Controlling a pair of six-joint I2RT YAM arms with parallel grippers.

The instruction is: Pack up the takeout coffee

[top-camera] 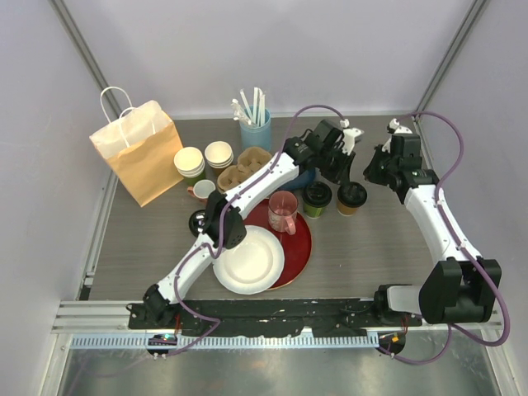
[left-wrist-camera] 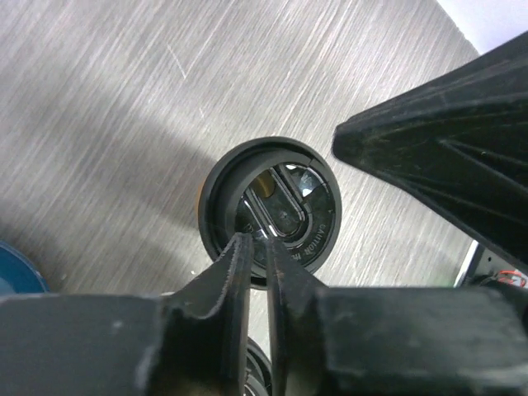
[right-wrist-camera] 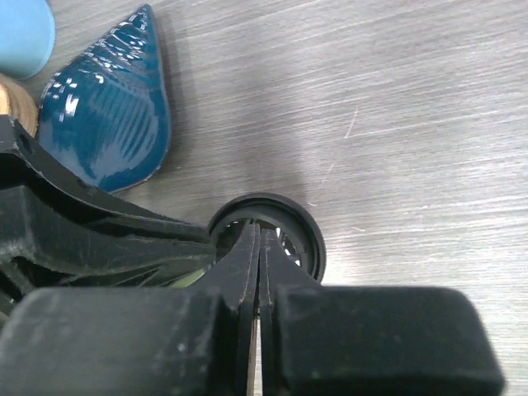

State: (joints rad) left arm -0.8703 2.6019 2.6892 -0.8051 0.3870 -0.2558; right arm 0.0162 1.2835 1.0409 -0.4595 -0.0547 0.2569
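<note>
As arms reach forward, left gripper (left-wrist-camera: 260,243), right gripper (right-wrist-camera: 258,235), above lidded cups (top-camera: 317,198)

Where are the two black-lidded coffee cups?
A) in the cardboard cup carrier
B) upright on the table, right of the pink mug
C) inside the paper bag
B: the green cup and the brown cup stand on the table beside the pink mug.

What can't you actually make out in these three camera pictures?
Paper bag: top view, its paper sides hide the inside.
Lid lettering: left wrist view, left fingers cover part.
Lidded cup: right wrist view, right fingers hide most; side colour unseen.
</note>
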